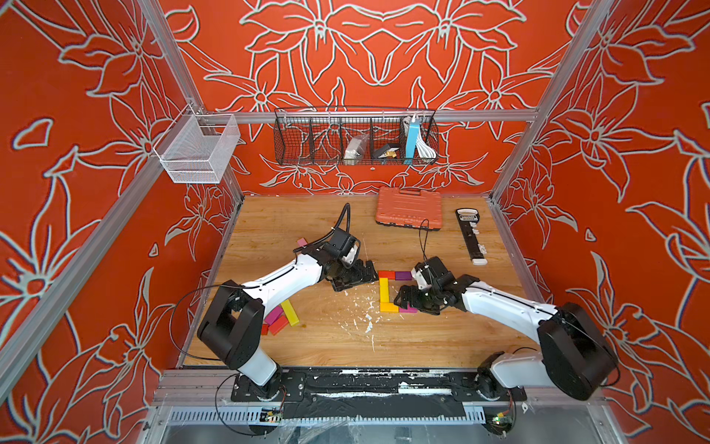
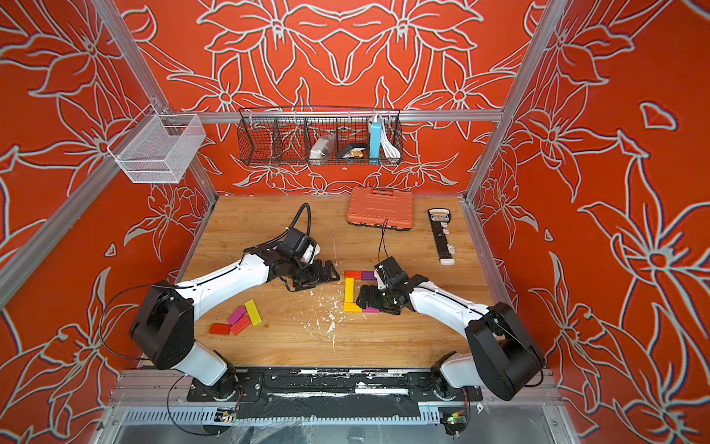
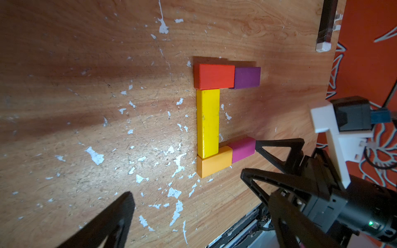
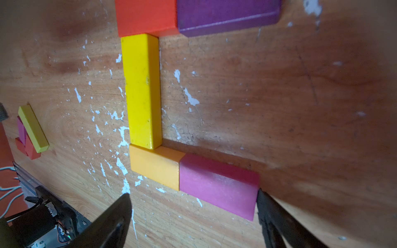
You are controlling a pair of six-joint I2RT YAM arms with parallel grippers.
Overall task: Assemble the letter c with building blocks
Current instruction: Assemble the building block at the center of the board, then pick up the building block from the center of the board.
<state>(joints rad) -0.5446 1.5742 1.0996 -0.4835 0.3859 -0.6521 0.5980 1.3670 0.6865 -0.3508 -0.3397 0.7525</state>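
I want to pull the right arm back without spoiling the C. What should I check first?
1. Right claw open: ok.
2. Right claw clear of the pink block: not ok, one fingertip touches its end.
3. Pink block flush against the orange block: ok.
4. Yellow bar meeting the red block and orange block: ok.
5. Purple block against the red block: ok.
6. Left claw open and empty: ok.

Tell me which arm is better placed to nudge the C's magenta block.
Right: the right end effector sits open at the magenta block's end, one fingertip touching; the left end effector hovers past the yellow bar.
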